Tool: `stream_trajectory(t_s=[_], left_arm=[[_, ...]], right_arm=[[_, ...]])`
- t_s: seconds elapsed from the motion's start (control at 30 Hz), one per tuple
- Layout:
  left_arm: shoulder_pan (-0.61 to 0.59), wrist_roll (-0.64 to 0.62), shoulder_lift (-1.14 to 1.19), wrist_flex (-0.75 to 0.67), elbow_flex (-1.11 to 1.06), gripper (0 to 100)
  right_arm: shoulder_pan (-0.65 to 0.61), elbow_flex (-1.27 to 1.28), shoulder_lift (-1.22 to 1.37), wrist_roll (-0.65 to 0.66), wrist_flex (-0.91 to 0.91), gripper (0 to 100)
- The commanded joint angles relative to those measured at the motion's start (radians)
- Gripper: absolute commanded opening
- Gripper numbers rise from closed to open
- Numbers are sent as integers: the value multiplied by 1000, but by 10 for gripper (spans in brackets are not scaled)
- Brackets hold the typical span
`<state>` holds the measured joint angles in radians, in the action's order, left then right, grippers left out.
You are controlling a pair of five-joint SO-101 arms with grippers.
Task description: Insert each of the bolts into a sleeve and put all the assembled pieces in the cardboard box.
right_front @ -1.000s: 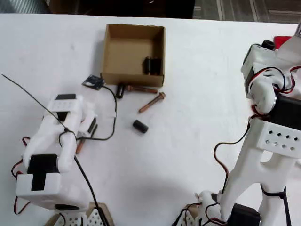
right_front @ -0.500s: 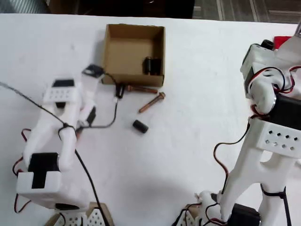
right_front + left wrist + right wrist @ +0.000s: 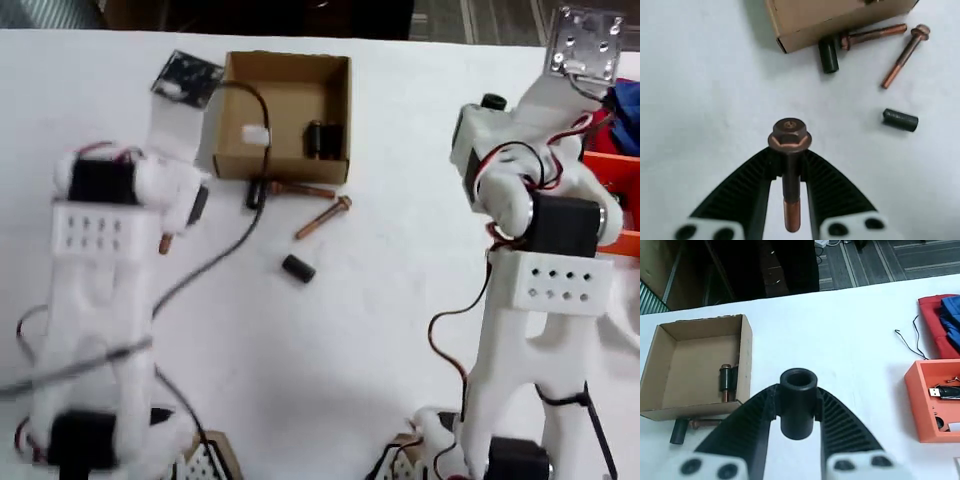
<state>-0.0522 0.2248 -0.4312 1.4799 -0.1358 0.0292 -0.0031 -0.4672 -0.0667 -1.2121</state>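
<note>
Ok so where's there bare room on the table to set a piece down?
The table is bare between the loose sleeve and the right arm. The cardboard box has its left half free too. It's crowded along the box's near wall, where two bolts and another sleeve lie.

Assembled piece (image 3: 322, 138) inside cardboard box (image 3: 285, 100); bolt (image 3: 322, 217), sleeve (image 3: 298, 268) outside.

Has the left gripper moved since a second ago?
Yes. In the high view the left gripper, shut on a bolt, has moved toward the cardboard box.
</note>
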Motion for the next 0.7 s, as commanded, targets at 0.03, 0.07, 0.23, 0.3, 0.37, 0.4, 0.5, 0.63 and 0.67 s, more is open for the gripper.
stream_trajectory(t_s=[0.03,0.07,0.23,0.3,0.37,0.4,0.5,0.63,0.67], left_arm=[[11,-12,-374,-311,-309,26],[14,-23,-442,-376,-392,26],[3,-164,-701,-664,-743,27],[-37,-219,-764,-727,-808,27],[-87,-255,-804,-766,-839,27],[-104,-261,-815,-775,-846,27],[-164,-264,-832,-747,-846,27],[-233,-258,-867,-709,-846,27],[-232,-258,-882,-703,-846,27]], right_arm=[[-42,281,-213,0,252,23],[-67,381,-272,2,334,23],[-213,733,-501,43,625,23],[-282,796,-539,87,676,23],[-344,838,-544,146,719,23],[-369,856,-544,166,739,23],[-417,895,-544,178,782,23],[-470,905,-542,178,789,23],[-484,905,-542,178,789,23]])
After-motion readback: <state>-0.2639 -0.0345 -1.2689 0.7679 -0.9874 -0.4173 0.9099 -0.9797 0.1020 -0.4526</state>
